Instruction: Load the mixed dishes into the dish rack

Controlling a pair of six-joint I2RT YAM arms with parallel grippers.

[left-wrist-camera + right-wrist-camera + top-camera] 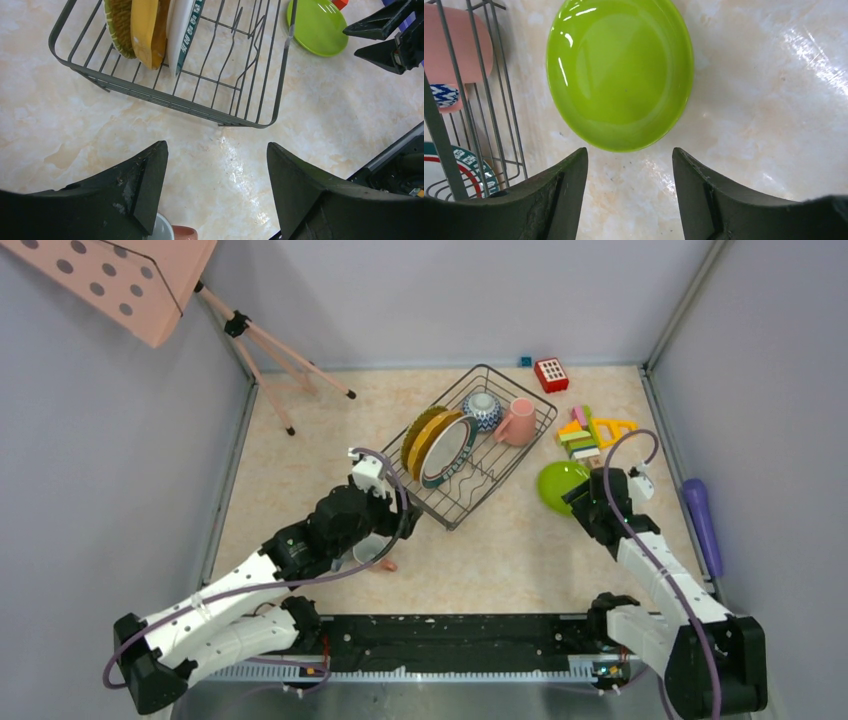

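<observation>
The dish rack (497, 471) holds the yellow ribbed plate (423, 430) and the white plate with dark green rim (448, 450) upright, plus the patterned bowl (482, 410) and pink mug (517, 422). The lime-green plate (556, 484) lies on the table right of the rack. My right gripper (578, 498) is open and empty just short of that plate (619, 75). My left gripper (398, 508) is open and empty by the rack's near corner (165, 97). A grey mug (368, 552) with a pink handle lies under the left wrist, and its rim (162, 231) shows in the left wrist view.
Colourful toy blocks (588, 433) and a red block (551, 374) sit behind the lime-green plate. A purple cylinder (702, 523) lies along the right wall. A pink tripod (270, 360) with a dotted board stands at the back left. Grey walls enclose the table.
</observation>
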